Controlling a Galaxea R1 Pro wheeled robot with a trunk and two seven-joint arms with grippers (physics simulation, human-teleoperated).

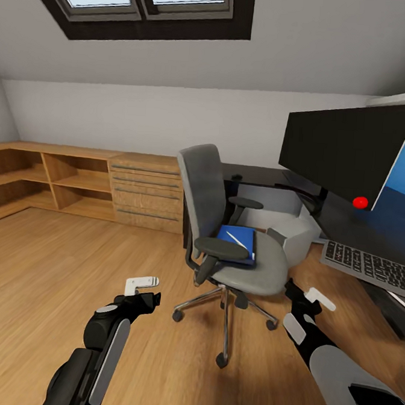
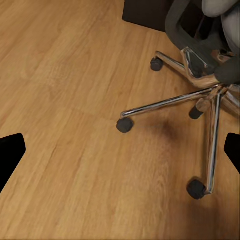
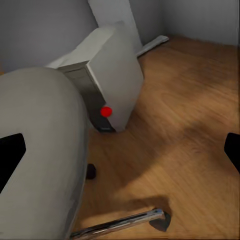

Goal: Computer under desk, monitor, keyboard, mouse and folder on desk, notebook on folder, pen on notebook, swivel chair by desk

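Nearest, the left hand [image 1: 143,284] and right hand [image 1: 316,298] hang over the floor [image 1: 41,264], both spread open and holding nothing. Between them stands the chair [image 1: 235,253], a blue folder [image 1: 239,240] lying on its seat with a pen [image 1: 238,240] on top. Beyond, the keyboard [image 1: 370,267] lies at the bench's [image 1: 346,227] near edge, the monitor [image 1: 348,149] behind it. The computer [image 3: 107,75] sits tilted on the floor under the bench.

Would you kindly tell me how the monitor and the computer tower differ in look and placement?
The monitor is a wide, thin black panel, while the computer is a pale grey boxy tower. The monitor stands up on the desk above the keyboard; the computer sits low on the wooden floor beside the swivel chair. The monitor stands upright; the computer looks tilted. Neither is touched by a claw.
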